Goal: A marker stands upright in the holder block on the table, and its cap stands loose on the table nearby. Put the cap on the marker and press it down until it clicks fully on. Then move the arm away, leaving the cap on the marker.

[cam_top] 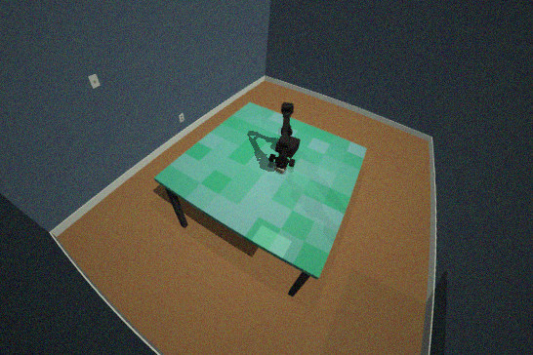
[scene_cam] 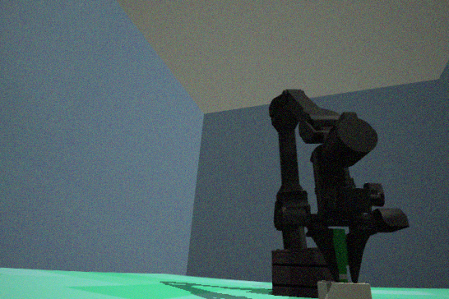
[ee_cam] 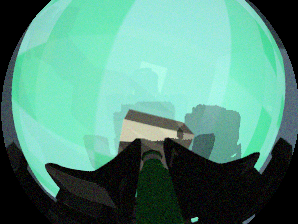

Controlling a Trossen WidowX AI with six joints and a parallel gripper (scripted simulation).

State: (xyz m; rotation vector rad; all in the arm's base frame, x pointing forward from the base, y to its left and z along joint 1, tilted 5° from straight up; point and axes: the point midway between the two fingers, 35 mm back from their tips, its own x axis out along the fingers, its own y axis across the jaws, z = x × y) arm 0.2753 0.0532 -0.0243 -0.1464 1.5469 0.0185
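- Clamped on a green cylindrical piece (scene_cam: 340,250) (ee_cam: 156,192) with the hand (cam_top: 281,166) (scene_cam: 346,279) (ee_cam: 152,143), fingers pointing down.
- Located above and at the holder block (cam_top: 281,172) (scene_cam: 347,291) (ee_cam: 156,131), with the green piece near-upright and slightly slanted in the exterior view.
- Not possible to identify the green piece as marker barrel or cap; likewise not possible to confirm full seating of the cap.
- Finished with a pale band at the upper end and another pale section near the lower end in the exterior view; hard to read at the lower end against the dark fingers.
- Cut off at the bottom edge of the wrist view: near end of the green piece. Visible at its far end: a dark grey collar, close to the fingertips.
- Partly hidden behind the fingers in the wrist view, and cut off below in the exterior view: holder block.
- Too small to resolve in the top view: contact between hand and block, reduced to a pale speck beneath the dark arm (cam_top: 287,123) (scene_cam: 289,155).
- Supported on the green-patched counter (cam_top: 264,189) (scene_cam: 103,280) (ee_cam: 165,45): arm and holder block.
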